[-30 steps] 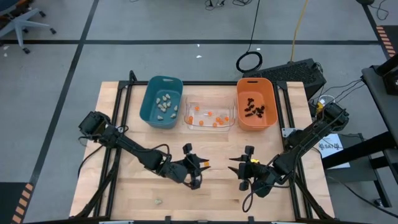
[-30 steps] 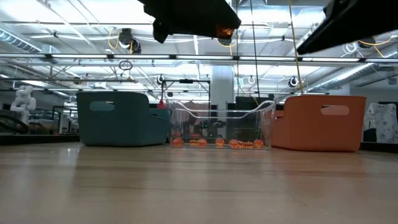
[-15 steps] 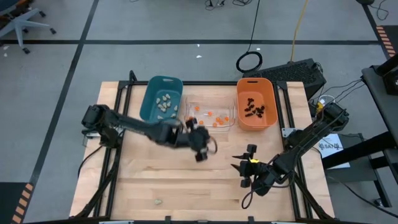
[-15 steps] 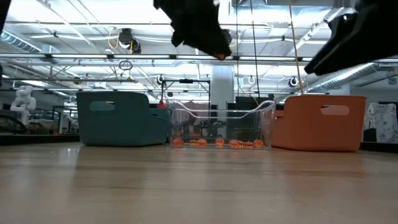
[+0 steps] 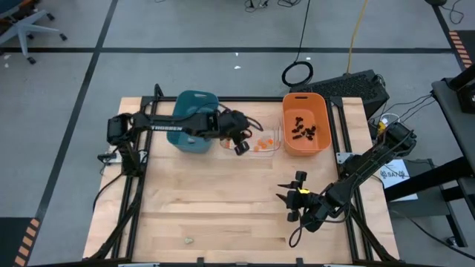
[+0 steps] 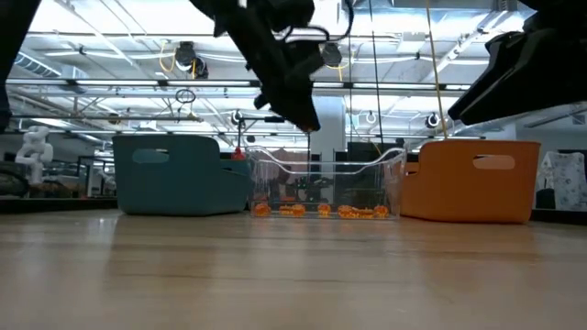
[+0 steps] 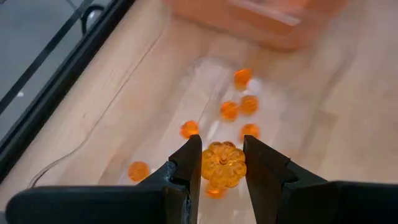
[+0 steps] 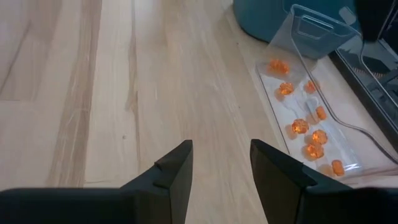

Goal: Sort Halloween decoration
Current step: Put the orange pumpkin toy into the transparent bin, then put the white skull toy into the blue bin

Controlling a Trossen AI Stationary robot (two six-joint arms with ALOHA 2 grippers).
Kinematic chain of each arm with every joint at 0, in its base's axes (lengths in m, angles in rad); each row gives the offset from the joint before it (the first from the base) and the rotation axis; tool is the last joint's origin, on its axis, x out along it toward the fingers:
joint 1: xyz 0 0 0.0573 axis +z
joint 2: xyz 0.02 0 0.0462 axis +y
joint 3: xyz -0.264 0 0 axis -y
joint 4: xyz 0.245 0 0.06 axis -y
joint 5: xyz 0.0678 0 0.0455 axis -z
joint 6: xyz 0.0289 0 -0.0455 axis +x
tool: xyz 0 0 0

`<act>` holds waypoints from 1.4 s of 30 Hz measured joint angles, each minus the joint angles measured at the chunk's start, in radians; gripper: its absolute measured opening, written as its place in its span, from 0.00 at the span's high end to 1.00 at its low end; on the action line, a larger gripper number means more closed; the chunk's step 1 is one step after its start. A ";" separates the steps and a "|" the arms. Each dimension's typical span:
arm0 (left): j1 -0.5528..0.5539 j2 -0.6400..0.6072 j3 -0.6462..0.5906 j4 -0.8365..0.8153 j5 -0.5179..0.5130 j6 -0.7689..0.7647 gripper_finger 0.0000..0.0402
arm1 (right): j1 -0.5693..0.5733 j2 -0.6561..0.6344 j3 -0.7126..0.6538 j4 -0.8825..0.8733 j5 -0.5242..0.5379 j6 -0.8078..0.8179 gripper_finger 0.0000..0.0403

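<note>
My left gripper (image 5: 240, 142) hangs above the clear bin (image 5: 250, 138), shut on one small round orange trinket (image 7: 222, 165). Several more orange trinkets (image 7: 239, 107) lie on the clear bin's floor below it. Pale lumps (image 5: 195, 123) sit in the teal bin (image 5: 185, 137), and black spidery ones (image 5: 301, 130) in the orange bin (image 5: 306, 145). One pale lump (image 5: 189, 240) lies on the table near its near edge. My right gripper (image 5: 286, 199) waits open above the table's near right part, holding nothing. My left gripper pinches the orange trinket (image 7: 224, 175) between its two fingertips (image 7: 188, 160), one on each side of its round body. The trinket is lifted clear, above the clear bin's floor. The fingers point down at a slant toward the right.
The three bins stand in a row along the table's far edge, teal at left, clear in the middle, orange at right. The middle and near parts of the wooden table (image 5: 223, 215) are bare but for the single pale lump. Black frame rails run along both table sides.
My left gripper has swung from over the table's near middle toward the far edge until it hangs over the clear bin, shut on the orange trinket the whole way.
</note>
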 joint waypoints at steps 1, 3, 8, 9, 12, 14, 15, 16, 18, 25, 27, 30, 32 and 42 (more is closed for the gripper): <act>0.013 0.013 0.000 0.001 0.002 0.003 0.76 | 0.000 0.000 0.000 0.002 0.000 -0.004 0.64; 0.034 0.041 0.000 0.005 0.017 0.007 0.76 | 0.000 0.000 0.000 0.003 0.000 -0.003 0.64; 0.054 0.107 -0.001 0.004 0.064 0.000 0.76 | 0.000 0.000 0.000 0.009 0.000 -0.003 0.64; 0.053 0.116 -0.001 0.008 0.064 0.000 0.76 | 0.000 0.000 0.000 0.008 0.000 -0.003 0.64; 0.054 0.140 -0.001 0.016 0.056 0.002 0.76 | 0.000 0.000 0.000 0.008 0.000 -0.003 0.64; 0.056 0.156 -0.001 0.026 0.054 0.002 0.76 | 0.000 0.000 0.000 0.010 0.000 -0.003 0.64; 0.059 0.162 -0.001 0.024 0.054 0.002 0.76 | 0.000 0.000 0.000 0.012 -0.001 -0.003 0.64; 0.059 0.169 -0.001 0.030 0.053 0.002 0.76 | 0.000 0.000 0.000 0.016 -0.002 -0.003 0.64; 0.061 0.173 -0.001 0.030 0.053 0.000 0.76 | 0.000 0.000 0.000 0.025 -0.003 -0.003 0.64; 0.061 0.181 -0.001 0.035 0.011 -0.027 0.64 | 0.000 0.001 0.000 0.035 -0.005 -0.003 0.64; 0.060 0.181 -0.001 0.032 -0.008 -0.028 0.58 | 0.000 0.001 0.000 0.036 -0.005 -0.002 0.64; 0.052 0.171 -0.002 0.026 -0.027 -0.051 0.50 | 0.000 0.001 0.000 0.038 -0.006 -0.002 0.64; 0.036 0.150 -0.002 0.027 -0.028 -0.060 0.46 | 0.000 0.001 0.000 0.038 -0.006 0.003 0.64; -0.246 -0.038 0.005 -0.047 -0.151 -0.080 0.44 | 0.000 0.001 0.000 0.039 -0.008 0.014 0.64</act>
